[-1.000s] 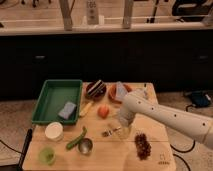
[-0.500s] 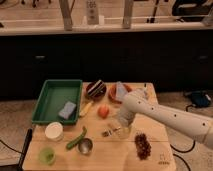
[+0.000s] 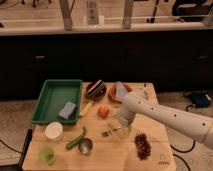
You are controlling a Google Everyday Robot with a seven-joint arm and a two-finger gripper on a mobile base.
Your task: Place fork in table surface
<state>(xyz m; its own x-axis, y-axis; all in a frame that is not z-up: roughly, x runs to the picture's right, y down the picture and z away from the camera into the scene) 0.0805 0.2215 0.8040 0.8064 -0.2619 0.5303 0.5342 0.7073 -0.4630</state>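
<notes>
Nothing has shifted since the earlier frames: the gripper (image 3: 120, 131) hangs low over the desk (image 3: 115, 155) near its middle, beside the fork (image 3: 108, 133) lying flat right of the green pepper (image 3: 76, 138). Whether the fingers grip it, I cannot tell.

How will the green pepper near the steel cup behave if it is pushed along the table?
The green pepper is long, curved and glossy, so it would probably pivot or roll rather than slide straight. It looks light, so a small nudge should move it. It lies against the steel cup, which may shift too. The hand is over by the fork, away from it.
</notes>
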